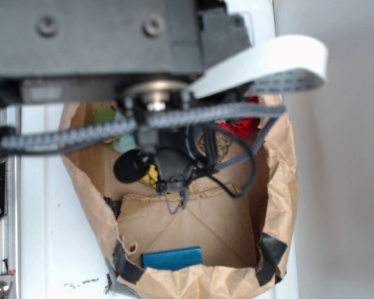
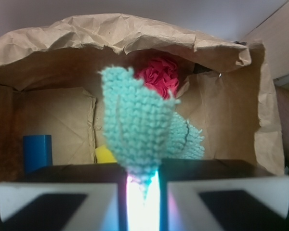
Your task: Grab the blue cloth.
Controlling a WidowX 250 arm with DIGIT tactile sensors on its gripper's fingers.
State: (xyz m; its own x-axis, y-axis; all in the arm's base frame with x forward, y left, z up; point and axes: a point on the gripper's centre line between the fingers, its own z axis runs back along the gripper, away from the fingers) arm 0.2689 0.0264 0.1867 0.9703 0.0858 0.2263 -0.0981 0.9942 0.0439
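Since my gripper [image 2: 143, 185] is pinched nearly shut on the tip of the blue cloth [image 2: 137, 130], the cloth hangs down from the fingers [image 2: 62, 197], so I would just pull.

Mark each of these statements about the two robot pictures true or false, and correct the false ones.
1. The gripper is shut on the blue cloth. True.
2. The things lie in a plastic bucket. False: they lie in a brown paper bag.
3. A dark blue block lies inside the bag. True.
4. The cloth lies flat on the bag's floor. False: in the wrist view it sticks out from between the fingers, bunched.
5. Something red shows behind the cloth. True.
6. The yellow object is held by the gripper. False: it lies beyond the cloth, untouched.
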